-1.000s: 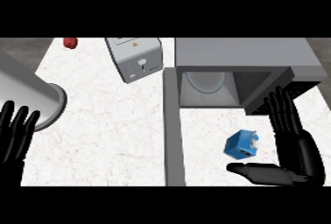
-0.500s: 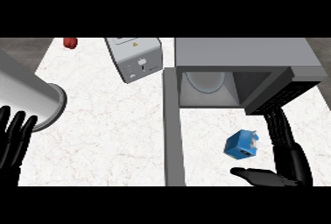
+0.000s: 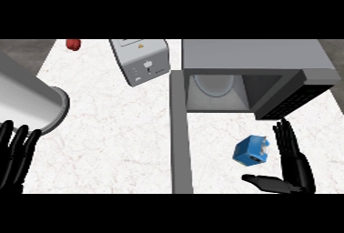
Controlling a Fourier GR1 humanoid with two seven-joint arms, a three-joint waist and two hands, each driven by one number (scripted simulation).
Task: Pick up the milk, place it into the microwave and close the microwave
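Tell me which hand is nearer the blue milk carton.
Right. The right hand is open just right of the milk carton, fingers alongside it and thumb below it, not touching. The left hand rests open at the view's far left edge, across the counter.

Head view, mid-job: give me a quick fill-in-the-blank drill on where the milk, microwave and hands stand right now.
1. The small blue milk carton lies on the counter in front of the grey microwave, whose door stands ____.
2. The black right hand, fingers straight, is to the ____ of the carton.
3. The black left hand rests at the view's ____ edge.

Missing words: open; right; left
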